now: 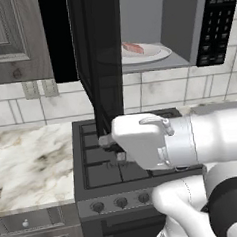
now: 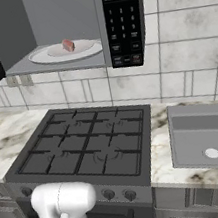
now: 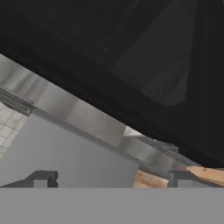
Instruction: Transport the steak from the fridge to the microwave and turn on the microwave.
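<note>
The steak [image 1: 133,48] is already sitting on the microwave [image 1: 204,29] turntable; the door [image 1: 101,66] is hanging open at the gripper's [image 1: 108,147] twelve o'clock — jaws spread, pinching nothing.

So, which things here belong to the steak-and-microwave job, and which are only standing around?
Part of the job:
- steak, on the white turntable plate
- microwave, door open
- button panel
- gripper, open, near the door

Not part of it:
- gas stove
- sink
- marble counter
- wood-panelled cabinet
</note>
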